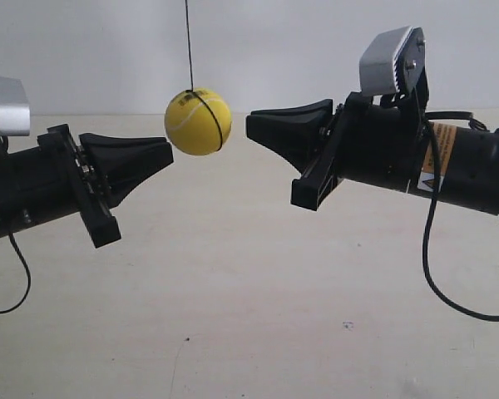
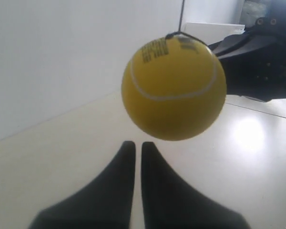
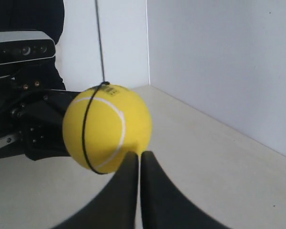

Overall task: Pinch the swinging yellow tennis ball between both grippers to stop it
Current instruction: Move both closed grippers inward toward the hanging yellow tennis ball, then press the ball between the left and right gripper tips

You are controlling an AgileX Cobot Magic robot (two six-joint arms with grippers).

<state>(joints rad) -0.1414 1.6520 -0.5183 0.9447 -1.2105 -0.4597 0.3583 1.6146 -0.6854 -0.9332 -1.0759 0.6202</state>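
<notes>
Likely light, bouncy ball (image 1: 198, 122) on string (image 1: 189, 41).
Push gently on ball's two sides with left gripper (image 2: 135, 145), right gripper (image 3: 137, 155): both pinched closed, holding nothing.

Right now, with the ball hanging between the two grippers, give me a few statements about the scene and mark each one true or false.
1. The yellow tennis ball hangs on a black string, clear of the table. True.
2. The left gripper and the right gripper have their jaws spread wide. False: each wrist view shows the jaws closed together.
3. The gripper at the exterior view's right presses on the ball. False: a gap shows between its tip and the ball.
4. The ball bears a white seam and a dark printed label. True.
</notes>
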